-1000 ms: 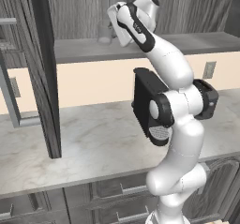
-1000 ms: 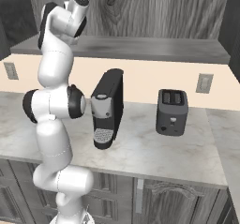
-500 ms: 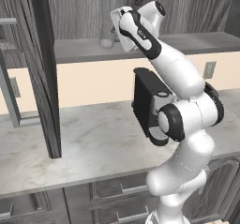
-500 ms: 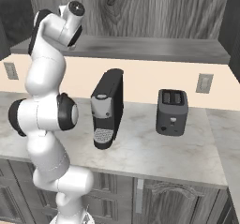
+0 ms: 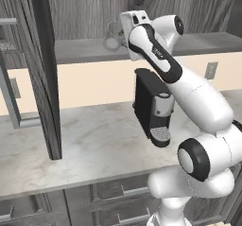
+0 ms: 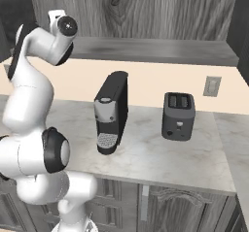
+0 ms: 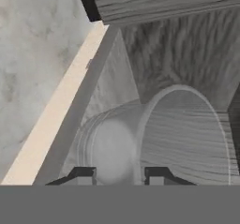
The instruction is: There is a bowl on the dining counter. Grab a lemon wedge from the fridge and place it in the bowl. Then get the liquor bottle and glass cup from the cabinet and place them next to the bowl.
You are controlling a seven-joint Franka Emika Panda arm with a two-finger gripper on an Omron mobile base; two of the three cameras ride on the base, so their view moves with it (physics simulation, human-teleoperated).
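Marbled worktop [image 5: 94, 140] runs below the open cabinet [image 5: 85, 50] in the left base view, where the glass cup [image 5: 113, 37] is held tipped above the cabinet's grey shelf, in the raised gripper [image 5: 124, 37], with a black coffee machine [image 5: 152, 108] behind the arm. From the right base view, the coffee machine [image 6: 112, 112] and a dark toaster [image 6: 178, 115] stand apart on the worktop [image 6: 160, 153]. Along the hand view, the glass cup [image 7: 154, 134] is held tilted off the shelf, its base between the fingertips [image 7: 84, 175]; the jaws stand apart around it.

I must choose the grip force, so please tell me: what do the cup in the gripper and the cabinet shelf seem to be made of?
The glass cup looks like clear, colourless glass with a smooth finish: the wood grain behind shows through its wall. The cabinet looks like dark grey wood, from its streaked grain; its shelf is plain matte grey, material unclear.
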